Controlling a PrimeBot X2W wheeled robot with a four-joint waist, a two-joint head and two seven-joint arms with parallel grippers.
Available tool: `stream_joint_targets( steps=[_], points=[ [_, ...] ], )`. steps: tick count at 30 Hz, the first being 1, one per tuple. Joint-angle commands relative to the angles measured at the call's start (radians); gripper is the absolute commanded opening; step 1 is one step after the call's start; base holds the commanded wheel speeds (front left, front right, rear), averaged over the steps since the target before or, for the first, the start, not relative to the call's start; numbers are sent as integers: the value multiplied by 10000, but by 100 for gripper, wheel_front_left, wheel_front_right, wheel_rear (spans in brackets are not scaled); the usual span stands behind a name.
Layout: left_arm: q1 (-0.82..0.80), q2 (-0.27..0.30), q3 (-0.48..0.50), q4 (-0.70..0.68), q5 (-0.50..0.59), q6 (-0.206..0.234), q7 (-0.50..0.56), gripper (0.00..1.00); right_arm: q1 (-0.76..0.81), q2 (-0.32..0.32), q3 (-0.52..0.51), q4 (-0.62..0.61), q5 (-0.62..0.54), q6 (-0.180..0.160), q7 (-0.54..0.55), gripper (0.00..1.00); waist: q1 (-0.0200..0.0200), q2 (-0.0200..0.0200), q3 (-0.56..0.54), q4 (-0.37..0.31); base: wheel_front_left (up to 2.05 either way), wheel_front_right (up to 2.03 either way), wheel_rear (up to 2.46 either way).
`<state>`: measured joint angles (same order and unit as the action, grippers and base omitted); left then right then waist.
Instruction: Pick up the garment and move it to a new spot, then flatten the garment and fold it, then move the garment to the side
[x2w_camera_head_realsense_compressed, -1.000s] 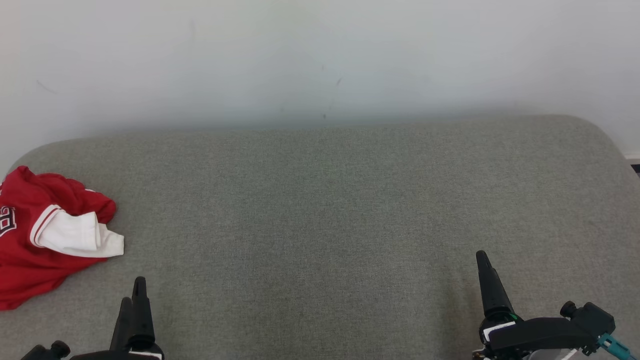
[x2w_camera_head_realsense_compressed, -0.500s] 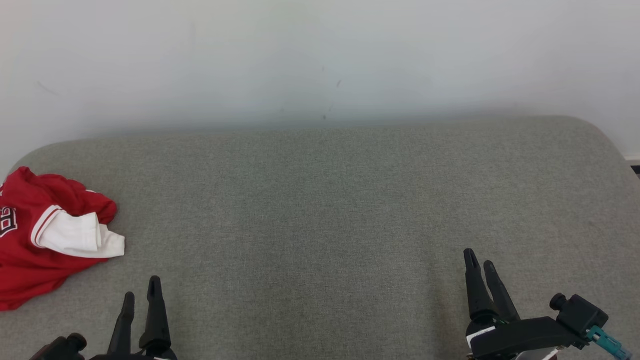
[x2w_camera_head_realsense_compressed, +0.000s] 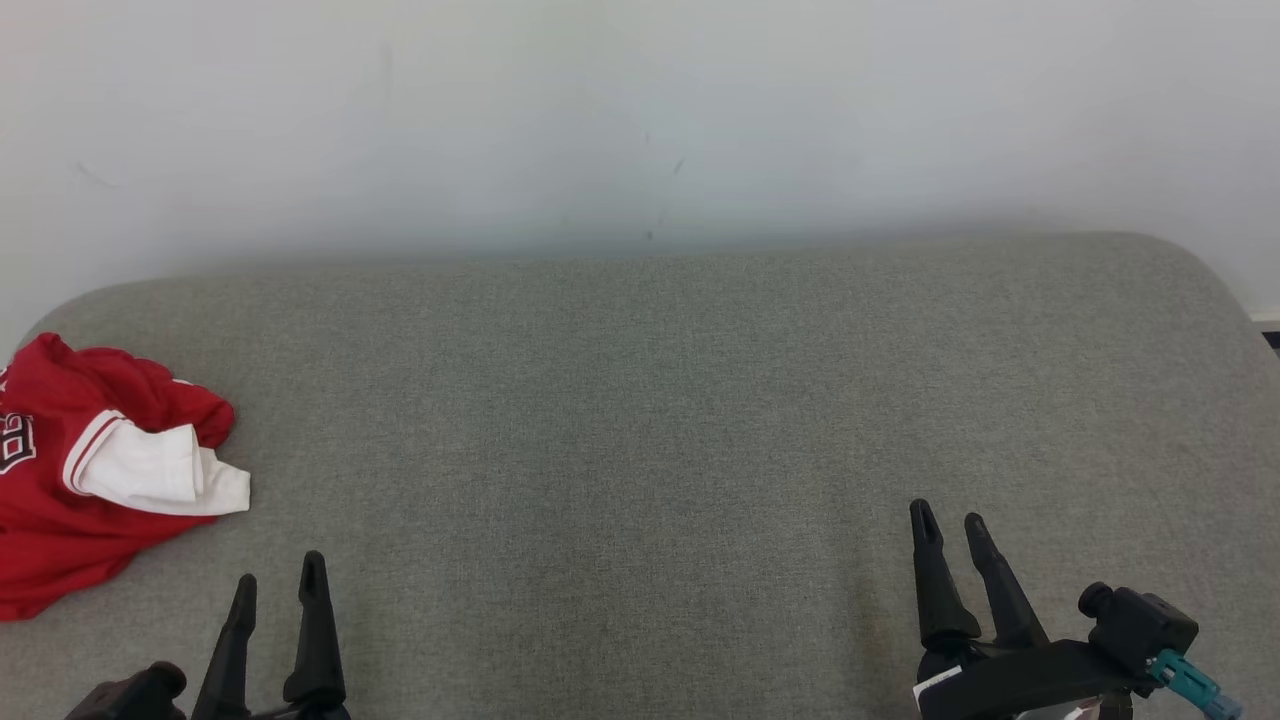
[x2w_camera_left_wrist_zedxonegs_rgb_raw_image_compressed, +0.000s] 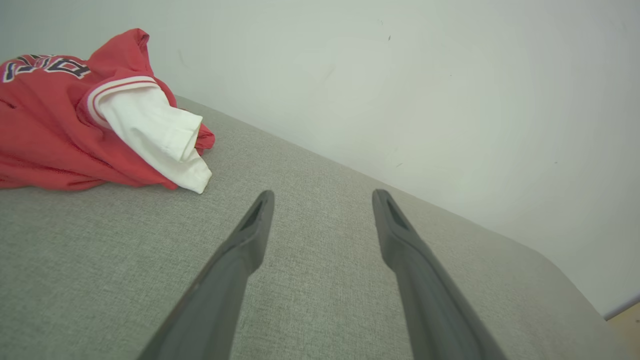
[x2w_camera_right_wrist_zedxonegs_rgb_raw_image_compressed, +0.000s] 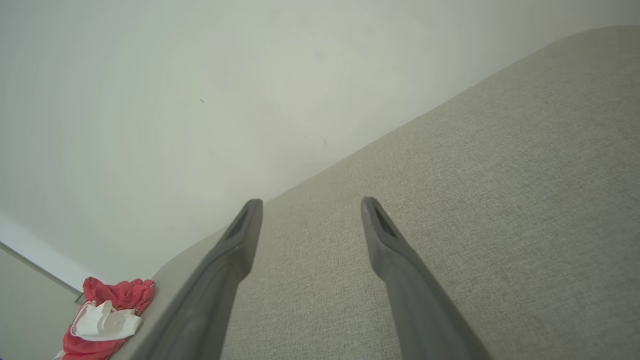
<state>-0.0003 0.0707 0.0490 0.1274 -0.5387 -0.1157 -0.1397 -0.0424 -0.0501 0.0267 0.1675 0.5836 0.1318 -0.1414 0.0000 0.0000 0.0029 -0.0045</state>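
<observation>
Garment (x2w_camera_head_realsense_compressed: 60, 540), red with unreadable lettering (x2w_camera_left_wrist_zedxonegs_rgb_raw_image_compressed: 45, 65), lies crumpled on grey fabric surface (x2w_camera_head_realsense_compressed: 640, 420).

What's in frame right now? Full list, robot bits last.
garment: one, red with dark lettering, crumpled at the far left edge of the padded surface, ahead of the left gripper
sleeve: one, white with red-striped trim, lying on top of the garment and pointing right
padded surface: one, grey fabric with rounded corners, across the lower part of the head view
wall: one, off-white with faint scuffs, behind the surface
left gripper: one, dark fingers, lower left, open, holding nothing
right gripper: one, dark fingers, lower right, open, holding nothing
connector: one, teal, on the right wrist
</observation>
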Motion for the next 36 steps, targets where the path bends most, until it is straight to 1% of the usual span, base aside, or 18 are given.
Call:
stream_joint_targets(
  steps=[1,15,36],
  points=[
    [18,73,-14,-144,289,-69,-92,100,-29,-5,35,-126,-317,-11,-80,100,0,0,-1,0,0,0,0],
    [180,177,-166,-278,1671,-95,-442,100,50,-3,128,-146,-1809,-14,-426,100,0,0,3,-26,0,0,0],
    [303,141,87,-74,3423,53,-882,100,126,0,9,25,-3620,-17,-858,100,0,0,-5,-29,0,0,0]
  ],
)
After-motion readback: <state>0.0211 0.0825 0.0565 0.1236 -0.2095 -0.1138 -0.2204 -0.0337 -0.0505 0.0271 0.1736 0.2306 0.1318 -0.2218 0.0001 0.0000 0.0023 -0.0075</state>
